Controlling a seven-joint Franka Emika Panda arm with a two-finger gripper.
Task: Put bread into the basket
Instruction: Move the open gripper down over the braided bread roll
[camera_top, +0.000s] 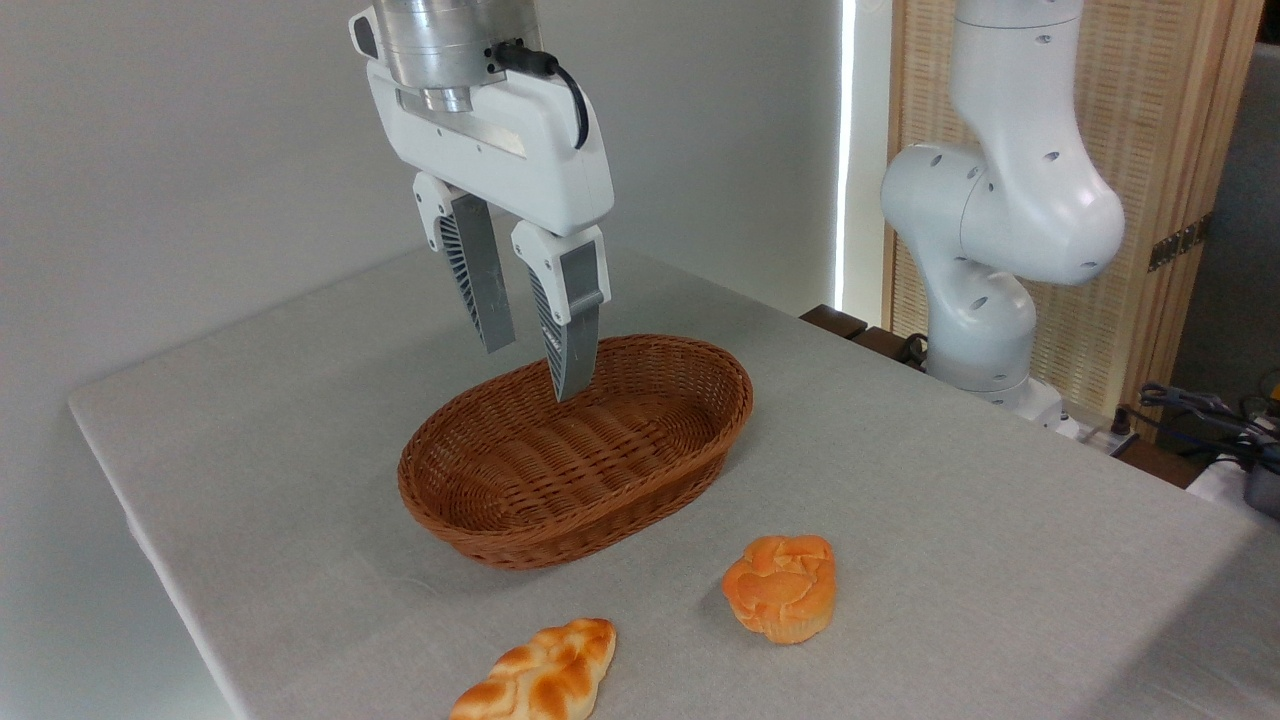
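The bread is seen nearest the camera, lying flat on the table at the bottom edge of the view, well below and in front of the jaws. Its near end is cut off by the frame edge. It is braided, golden-yellow with browned orange patches. Nothing is touching it.

A round orange bun is set just beyond the bread, to the right, below and right of the jaws. It is apart from the bread and apart from the basket.

The basket is placed farther back, directly under the jaws. It is oval, brown, woven, low-sided, and nothing is seen inside it. Its long axis is angled from near-left to far-right.

The gripper is held above the basket, fingers pointed down. The jaws are spread, with a clear gap between them, and nothing is pinched. The right fingertip is overlapped against the basket's far inside wall in the view; whether it is touching the weave cannot be told. The left fingertip is seen higher, against the table behind the far rim.

The arm's white base is mounted at the table's far right edge, well to the right of and behind the jaws. A slatted wooden screen is seen behind it.
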